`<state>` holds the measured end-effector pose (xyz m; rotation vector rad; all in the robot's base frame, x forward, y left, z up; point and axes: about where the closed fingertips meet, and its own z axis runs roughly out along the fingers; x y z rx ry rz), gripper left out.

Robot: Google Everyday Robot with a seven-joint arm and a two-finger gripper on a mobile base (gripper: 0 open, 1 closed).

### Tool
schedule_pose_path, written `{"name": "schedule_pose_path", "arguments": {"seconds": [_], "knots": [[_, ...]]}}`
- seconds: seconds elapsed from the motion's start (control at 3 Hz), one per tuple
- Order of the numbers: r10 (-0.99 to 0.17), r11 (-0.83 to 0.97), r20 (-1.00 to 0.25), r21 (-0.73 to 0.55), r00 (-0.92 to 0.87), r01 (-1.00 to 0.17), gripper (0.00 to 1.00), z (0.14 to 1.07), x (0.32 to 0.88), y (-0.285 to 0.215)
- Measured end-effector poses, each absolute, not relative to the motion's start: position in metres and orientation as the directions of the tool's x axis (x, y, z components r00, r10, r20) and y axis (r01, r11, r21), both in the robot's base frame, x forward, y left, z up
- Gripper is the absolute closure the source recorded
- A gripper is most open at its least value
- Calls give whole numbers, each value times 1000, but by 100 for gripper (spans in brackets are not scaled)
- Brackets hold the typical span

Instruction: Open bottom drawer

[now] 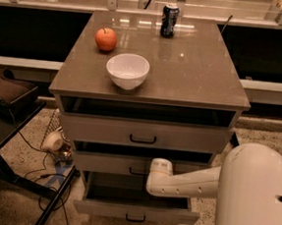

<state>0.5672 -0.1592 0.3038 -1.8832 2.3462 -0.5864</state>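
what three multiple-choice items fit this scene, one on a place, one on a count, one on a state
1. Where is the apple? A) left of the can, behind the bowl B) inside the bowl C) in a drawer
2. How many drawers has the cabinet? A) two B) three C) five
3. The bottom drawer is: A) shut B) pulled out C) lying on the floor
Answers: 1A, it sits on the top's back left; 2B, three handled fronts are stacked; 3B, its tray shows, front forward of the middle drawer, where the pincer hangs.
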Motion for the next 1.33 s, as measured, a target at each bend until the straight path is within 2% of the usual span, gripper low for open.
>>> {"name": "schedule_pose_path", "arguments": {"seconds": [0.33,1.33], "knots": [[-959,183,167,-247,-228,-952,100,285,528,-188],[-979,108,148,-211,-141,-971,100,272,548,-172]]}}
